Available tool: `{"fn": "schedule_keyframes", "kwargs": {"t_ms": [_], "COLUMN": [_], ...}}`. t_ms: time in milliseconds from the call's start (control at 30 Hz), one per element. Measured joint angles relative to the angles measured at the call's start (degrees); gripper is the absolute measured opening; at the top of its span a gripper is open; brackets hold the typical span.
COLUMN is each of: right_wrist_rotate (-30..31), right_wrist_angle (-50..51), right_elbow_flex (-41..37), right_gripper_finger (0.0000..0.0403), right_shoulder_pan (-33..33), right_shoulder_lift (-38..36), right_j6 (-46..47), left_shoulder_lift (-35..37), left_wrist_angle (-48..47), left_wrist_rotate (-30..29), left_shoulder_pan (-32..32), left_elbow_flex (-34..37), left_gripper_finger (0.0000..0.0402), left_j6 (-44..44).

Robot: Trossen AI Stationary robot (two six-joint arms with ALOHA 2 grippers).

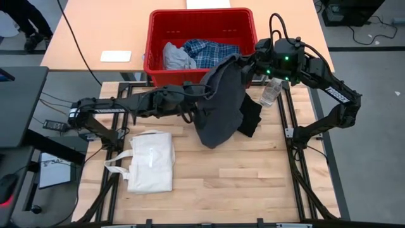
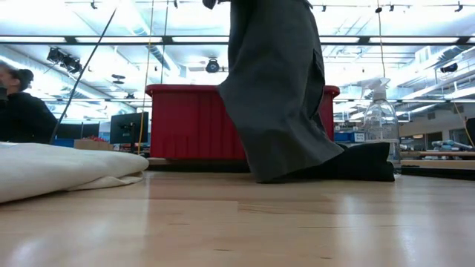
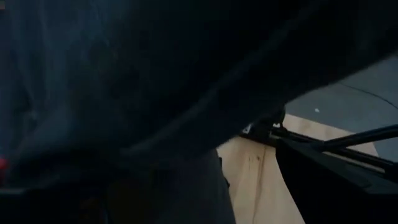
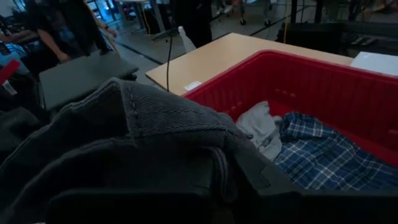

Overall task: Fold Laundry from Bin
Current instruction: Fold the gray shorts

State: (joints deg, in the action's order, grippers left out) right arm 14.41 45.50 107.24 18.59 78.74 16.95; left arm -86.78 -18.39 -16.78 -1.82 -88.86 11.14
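the dark grey top (image 1: 221, 104) hangs lengthwise between both arms, hem touching the table (image 1: 221, 171) before the bin (image 1: 155, 44). right gripper (image 1: 243, 63) is clamped on its collar; left gripper (image 1: 205, 95) is buried in cloth, fingers hidden, nearer the body.

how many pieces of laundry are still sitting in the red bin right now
2: a light grey piece at the left side of the red bin and a blue-and-white plaid shirt beside it. More may lie hidden underneath.

Cream tote bag (image 1: 150, 161) (flat), spray bottle (image 1: 270, 94)
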Motion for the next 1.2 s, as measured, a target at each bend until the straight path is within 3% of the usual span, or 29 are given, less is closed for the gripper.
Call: {"fn": "schedule_keyframes", "kwargs": {"t_ms": [800, 1200], "right_wrist_rotate": [2.2, 2.0], "right_wrist_angle": [-0.3, 0.0], "right_elbow_flex": [0.0, 0.0], "right_gripper_finger": [0.0032, 0.0032], "right_shoulder_pan": [0.0, 0.0], "right_shoulder_lift": [0.0, -0.1], "right_j6": [0.9, 0.9], "left_shoulder_lift": [-5.2, -5.1], "left_wrist_angle": [11.4, 13.7], "left_wrist_rotate": [-2.5, -4.6], "left_shoulder_pan": [-2.1, -2.6], "left_elbow_flex": [0.0, 0.0], "left_gripper_finger": [0.0335, 0.0243], "left_j6": [-4.9, -7.9]}}
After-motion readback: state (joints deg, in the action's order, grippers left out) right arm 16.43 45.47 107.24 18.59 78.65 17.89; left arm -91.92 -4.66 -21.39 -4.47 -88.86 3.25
